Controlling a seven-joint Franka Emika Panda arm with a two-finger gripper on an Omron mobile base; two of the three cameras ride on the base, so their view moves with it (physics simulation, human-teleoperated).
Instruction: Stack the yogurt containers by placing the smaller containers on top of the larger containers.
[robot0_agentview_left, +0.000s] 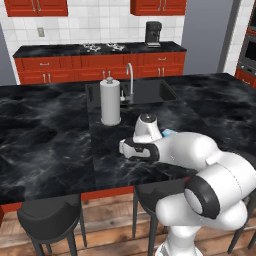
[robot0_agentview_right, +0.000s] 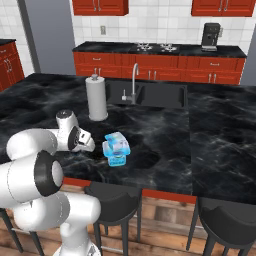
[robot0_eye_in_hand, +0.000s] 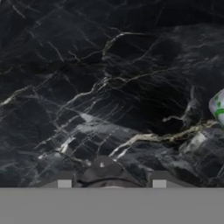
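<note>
light-blue small cup (robot0_agentview_right: 116, 140) atop larger tub (robot0_agentview_right: 117, 159)

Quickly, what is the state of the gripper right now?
Gripper: open, fingers apart, holding nothing.

Light-blue yogurt containers (robot0_agentview_right: 116, 148) on black, white-veined marble counter (robot0_agentview_right: 210, 135) — red cabinets (robot0_agentview_right: 165, 72) behind.
</note>
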